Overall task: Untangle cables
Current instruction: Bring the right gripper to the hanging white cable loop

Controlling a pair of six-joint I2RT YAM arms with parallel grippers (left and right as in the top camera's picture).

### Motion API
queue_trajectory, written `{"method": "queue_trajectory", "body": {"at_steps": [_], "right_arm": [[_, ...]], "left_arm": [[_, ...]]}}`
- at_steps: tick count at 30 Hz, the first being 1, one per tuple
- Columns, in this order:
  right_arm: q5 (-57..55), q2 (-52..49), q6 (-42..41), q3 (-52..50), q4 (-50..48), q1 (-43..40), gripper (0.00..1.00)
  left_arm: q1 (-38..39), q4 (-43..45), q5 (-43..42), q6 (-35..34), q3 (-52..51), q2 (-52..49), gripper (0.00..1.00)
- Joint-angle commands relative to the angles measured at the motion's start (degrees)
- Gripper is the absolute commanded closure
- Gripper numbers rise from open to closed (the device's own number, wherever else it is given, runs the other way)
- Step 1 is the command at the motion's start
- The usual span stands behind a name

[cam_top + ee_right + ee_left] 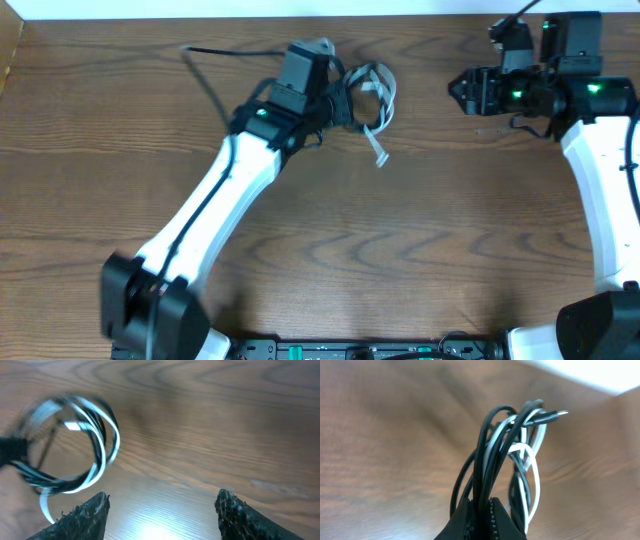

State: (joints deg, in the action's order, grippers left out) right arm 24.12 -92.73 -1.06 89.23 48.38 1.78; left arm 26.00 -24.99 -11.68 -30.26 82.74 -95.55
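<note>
1. The brown wood-grain worktop (400,250) meets a white strip along its far edge and a pale lip on the left. Bare wood spreads across the middle and the near half, between the two arms.
2. The white-shelled left arm (215,195) slants from the near-left corner up towards the far edge. The right arm (600,180) runs along the right side and bends inward at the far end. Green lights glow on both.
3. A dark bar along the near edge (360,350) carries small markings, too small to read.
4. The left pincer (481,505) is clenched on the bundle of cords, near the far edge.
5. The right pincer (162,496) is released, its fingers wide apart over bare wood, well apart from the bundle. An open gap of worktop lies between the two pincers.
6. The thin black cord (487,455) and the thin white cord (532,467) rise from the left pincer in looped strands wound through each other.
7. A tail of the white cord ends in a small plug (381,160) hanging above the worktop.
8. The black cord's metal-tipped plug (552,414) juts sideways from the top of the loops.
</note>
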Motion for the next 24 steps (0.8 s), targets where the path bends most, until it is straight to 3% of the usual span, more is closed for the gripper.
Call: {"method": "queue_trajectory", "body": {"at_steps": [1,4,11,13,18,24], "right_arm": [[2.43,-0.31,-4.33,-0.42,-0.61,3.17,0.36],[2.43,-0.31,-6.95,-0.42,-0.94,5.62,0.36],[2.38,-0.74,-8.33,-0.44,-1.31,11.72,0.35],[2.34,-1.49,-8.33,-0.44,-1.33,13.42,0.35],[2.4,-4.63,-11.02,-0.44,-2.58,16.24,0.37],[5.81,-5.33,-17.73,-0.42,-11.13,16.76,0.39]], "left_arm": [[-0.13,0.02,0.37,-9.2,0.79,0.85,0.92],[-1.22,-0.79,0.37,-13.46,0.74,0.61,0.92],[-5.49,-2.97,0.85,-13.73,0.74,0.59,0.93],[-6.62,-3.04,0.83,-16.83,0.74,0.59,0.93],[-8.41,-3.48,0.9,-32.24,0.74,0.39,0.93],[-8.57,-6.95,4.22,-53.79,0.74,0.39,0.93]]}}
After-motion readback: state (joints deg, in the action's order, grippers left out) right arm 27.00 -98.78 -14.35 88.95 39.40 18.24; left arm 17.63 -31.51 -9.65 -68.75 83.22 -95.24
